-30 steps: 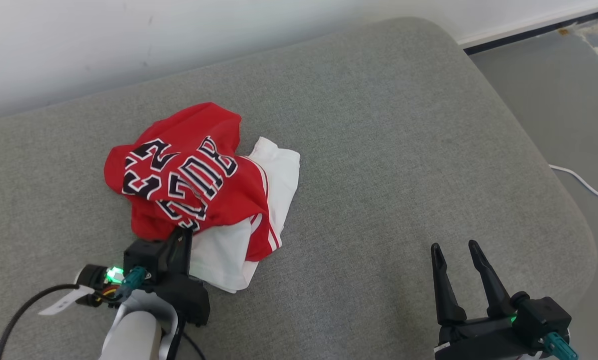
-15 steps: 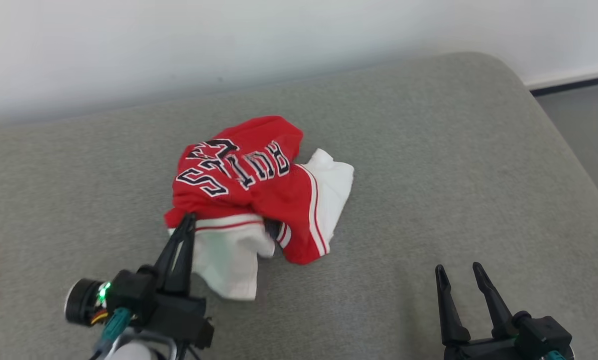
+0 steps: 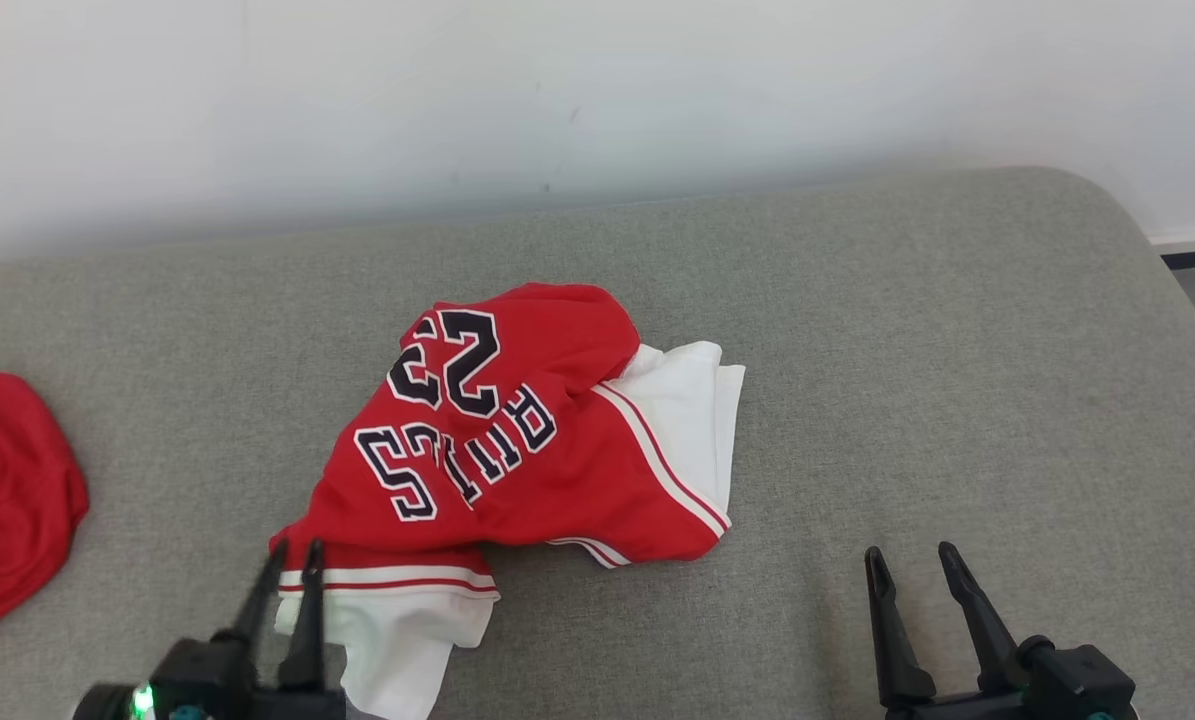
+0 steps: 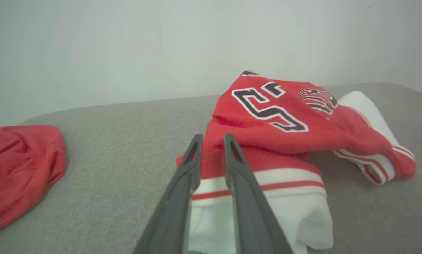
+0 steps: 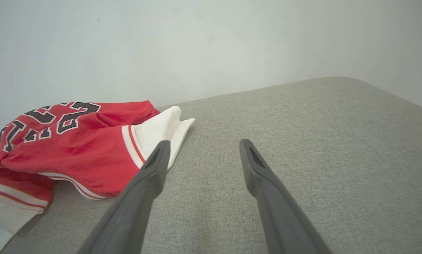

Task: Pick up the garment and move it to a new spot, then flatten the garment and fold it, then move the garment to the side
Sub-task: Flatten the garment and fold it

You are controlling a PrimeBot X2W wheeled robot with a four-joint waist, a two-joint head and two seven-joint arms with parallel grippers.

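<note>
Dark tapered jaws; blk wrist housing (image 3: 202, 675) w/ green LED (image 3: 141, 699)

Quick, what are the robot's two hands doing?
Left gripper: nearly closed at the jersey hem; grip cannot be told.
Right gripper: open, empty.

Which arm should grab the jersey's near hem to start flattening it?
Left. The left end effector sits at the near hem of the crumpled red-and-white basketball jersey; the right end effector stands open over grey cushion, apart from it.

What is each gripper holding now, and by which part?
The right gripper is open and holds nothing. The left gripper has narrow jaws at the striped near corner of the garment; whether it grips cannot be told.
</note>
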